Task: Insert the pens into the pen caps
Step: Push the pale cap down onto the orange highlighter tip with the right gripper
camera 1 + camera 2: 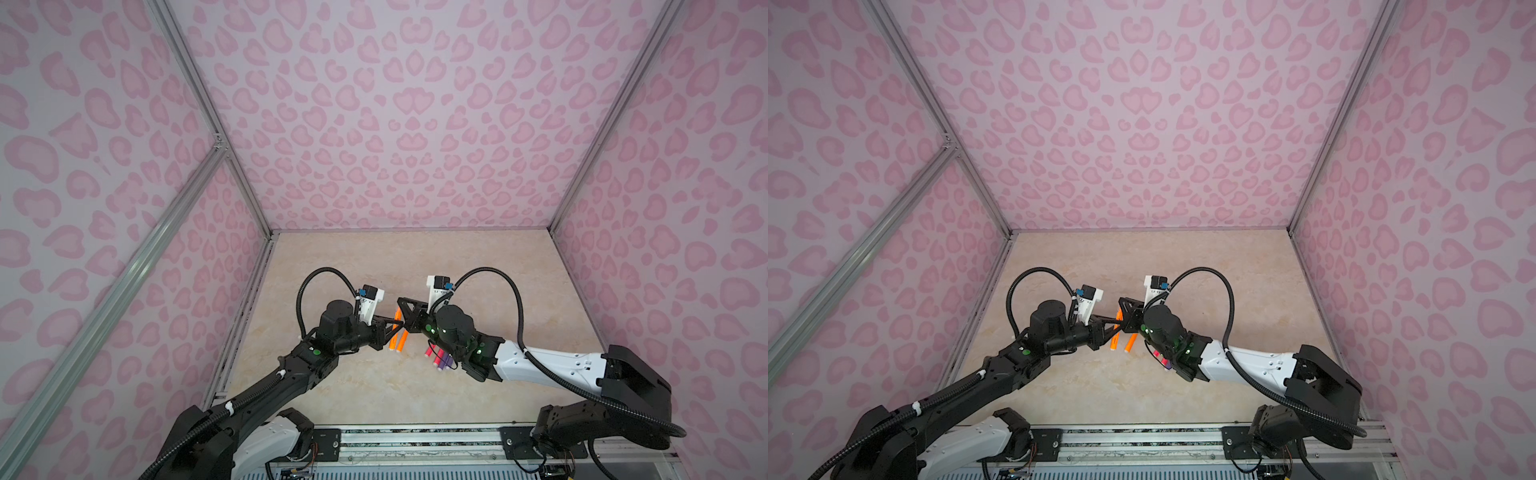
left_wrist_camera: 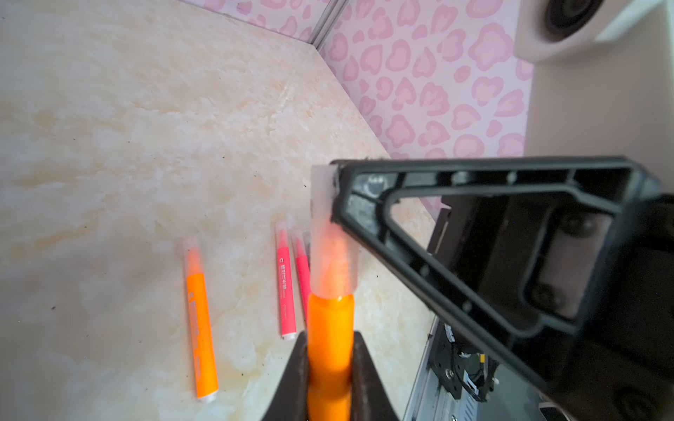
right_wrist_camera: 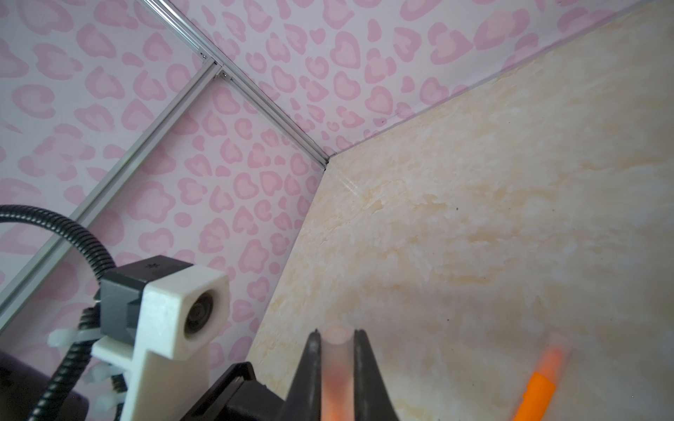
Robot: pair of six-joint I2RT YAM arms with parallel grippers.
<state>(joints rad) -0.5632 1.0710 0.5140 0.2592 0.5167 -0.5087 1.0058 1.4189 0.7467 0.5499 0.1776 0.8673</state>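
- The left arm (image 1: 266, 386) reaches from the near left toward the middle.
- The left gripper (image 2: 330, 342) is clamped on an orange pen (image 2: 330, 320).
- The right arm (image 1: 552, 363) reaches in from the right, its wrist turned leftward.
- The right gripper (image 3: 337, 333) pinches a pen cap (image 3: 337, 350), its tips just beside the left gripper's tips.

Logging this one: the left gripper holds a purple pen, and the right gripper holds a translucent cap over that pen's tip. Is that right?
Not quite. The pen in the left gripper is orange, not purple; the left wrist view shows it clearly. The rest stands: the right gripper holds a translucent cap over that pen's tip.
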